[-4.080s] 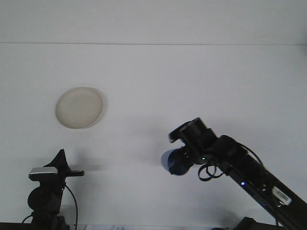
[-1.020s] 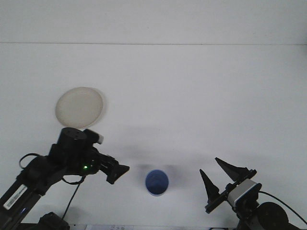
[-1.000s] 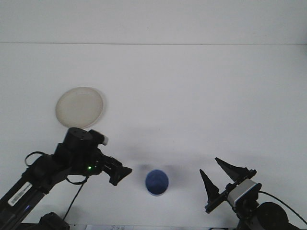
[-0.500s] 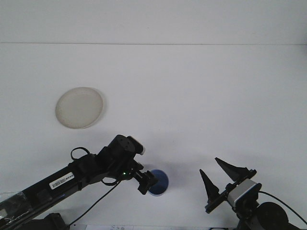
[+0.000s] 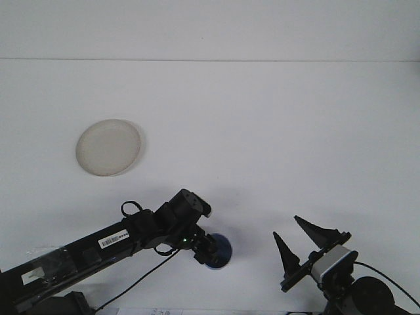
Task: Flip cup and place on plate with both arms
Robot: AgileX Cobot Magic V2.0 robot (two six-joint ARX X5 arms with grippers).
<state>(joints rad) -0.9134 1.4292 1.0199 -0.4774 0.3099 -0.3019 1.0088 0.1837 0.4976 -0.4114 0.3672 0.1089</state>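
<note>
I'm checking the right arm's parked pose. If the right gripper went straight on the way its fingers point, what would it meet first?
Nothing, as far as this view shows: the right gripper points up and away over bare white table. Depth is unclear.

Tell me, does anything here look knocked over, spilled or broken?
Nothing stands out. The blue cup sits on the white table, partly hidden by the left gripper. The plate lies flat and bare, far off to the left. The right gripper rests apart, holding nothing. No spill shows.
</note>
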